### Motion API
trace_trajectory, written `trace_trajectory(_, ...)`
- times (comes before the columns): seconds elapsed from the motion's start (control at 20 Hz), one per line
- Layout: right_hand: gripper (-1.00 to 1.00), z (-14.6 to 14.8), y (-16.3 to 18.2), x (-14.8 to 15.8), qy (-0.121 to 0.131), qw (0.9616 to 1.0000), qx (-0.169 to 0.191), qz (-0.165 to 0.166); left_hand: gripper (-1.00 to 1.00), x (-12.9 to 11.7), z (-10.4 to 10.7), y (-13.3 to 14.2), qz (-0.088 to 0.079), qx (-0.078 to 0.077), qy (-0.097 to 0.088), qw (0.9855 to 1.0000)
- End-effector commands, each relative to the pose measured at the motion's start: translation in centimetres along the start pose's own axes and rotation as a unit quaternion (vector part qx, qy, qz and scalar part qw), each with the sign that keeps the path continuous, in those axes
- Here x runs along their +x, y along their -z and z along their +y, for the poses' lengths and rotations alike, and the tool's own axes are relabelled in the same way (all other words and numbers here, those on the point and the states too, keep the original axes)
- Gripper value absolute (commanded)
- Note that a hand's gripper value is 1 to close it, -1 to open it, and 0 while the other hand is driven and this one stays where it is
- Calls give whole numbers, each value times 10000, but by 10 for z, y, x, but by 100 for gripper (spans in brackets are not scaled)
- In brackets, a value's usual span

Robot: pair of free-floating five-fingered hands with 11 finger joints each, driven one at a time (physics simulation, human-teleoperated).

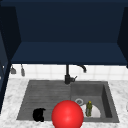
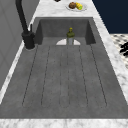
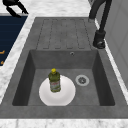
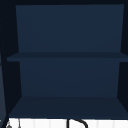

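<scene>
At the sink's front edge, your left hand (image 1: 39,114) is held out short of the ribbed draining board (image 1: 45,96).

You are looking at a dark grey sink with a black faucet (image 1: 68,75) behind it; whether the hand's fingers are curled or straight cannot be told. Just beside it, a big red ball (image 1: 67,115) shows in front of the sink. Well apart, in the basin (image 3: 97,82), a green bottle (image 3: 54,80) with a yellow cap is standing upright on a white plate (image 3: 66,96), near the drain (image 3: 82,80). Overhead, a dark blue wall cabinet (image 4: 67,75) is standing open.
</scene>
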Motion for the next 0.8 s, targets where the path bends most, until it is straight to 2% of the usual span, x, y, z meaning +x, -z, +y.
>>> trace_trajectory(0.0, -100, -3, 15, -7, -645, 9977, 24, 203, 0, 0, 0, 0, 0, 0, 0, 10000)
trace_trajectory(0.35, -100, -6, 41, -18, -782, 9957, 6, 492, 0, 0, 0, 0, 0, 0, 0, 10000)
trace_trajectory(0.75, -100, -12, 72, -21, -1075, 9904, -302, 819, 0, 0, 0, 0, 0, 0, 0, 10000)
